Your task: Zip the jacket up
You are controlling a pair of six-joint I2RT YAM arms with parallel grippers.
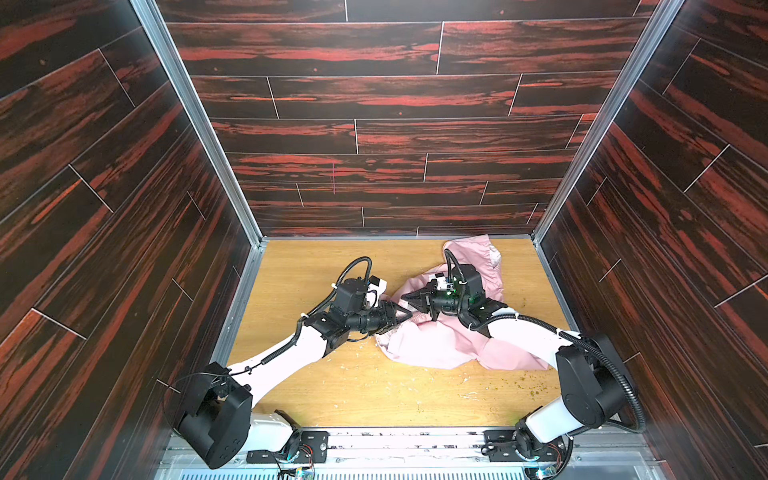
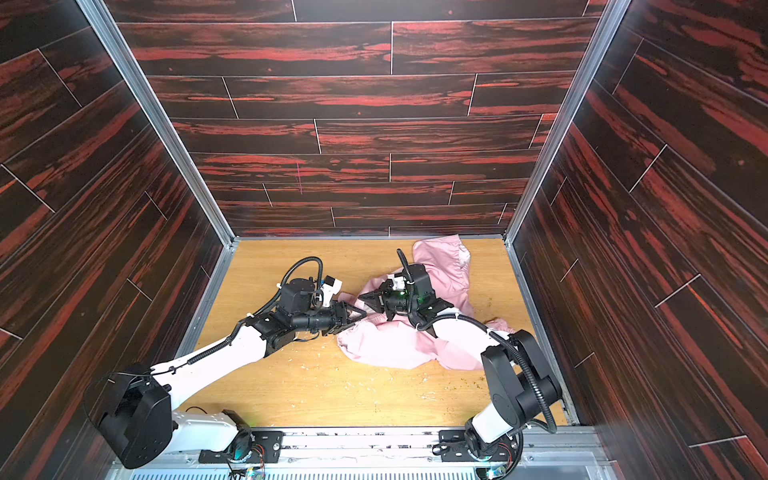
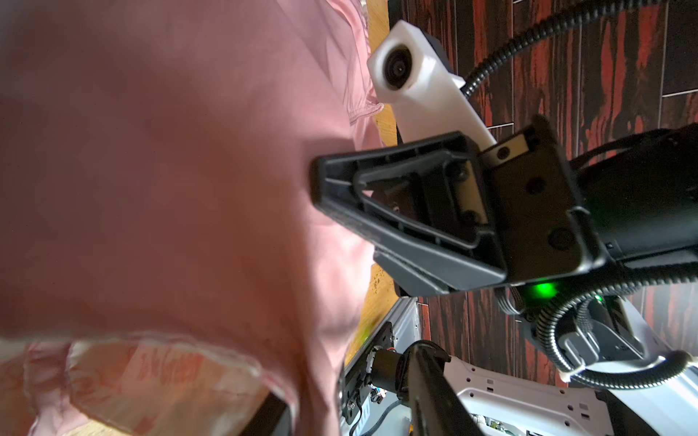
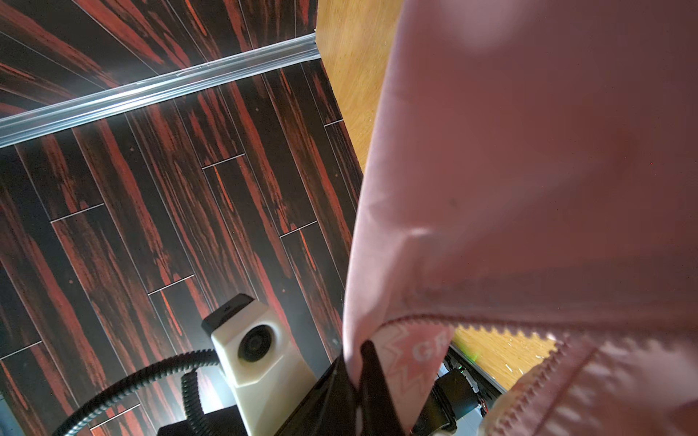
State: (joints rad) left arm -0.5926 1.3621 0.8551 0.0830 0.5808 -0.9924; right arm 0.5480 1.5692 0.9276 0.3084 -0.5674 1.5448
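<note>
- the jacket (image 1: 432,345) is seen in both top views as a crumpled heap on the right half of the wooden table (image 1: 332,386), with one part reaching the far right corner.
- no closed zip line is shown, and the front is not laid flat. the task is judged to be at an early stage: the two front edges are yet to be spread, matched and joined, and the slider drawn up.
- no slider or pull can be made out in any view.
- the right gripper (image 1: 402,297) is clamped on a fold of the jacket. in the right wrist view pink cloth is seen coming out from between its black fingers (image 4: 368,377).
- the left gripper (image 1: 399,321) is placed at the heap's left edge. whether cloth is pinched there cannot be told.
- the cloth is thin, smooth and slightly glossy, and soft creases are formed rather than stiff folds.
- a toothed edge (image 4: 510,332), possibly the zip tape, and a paler strip printed with letters (image 4: 415,351) are shown near the gripped fold.
</note>
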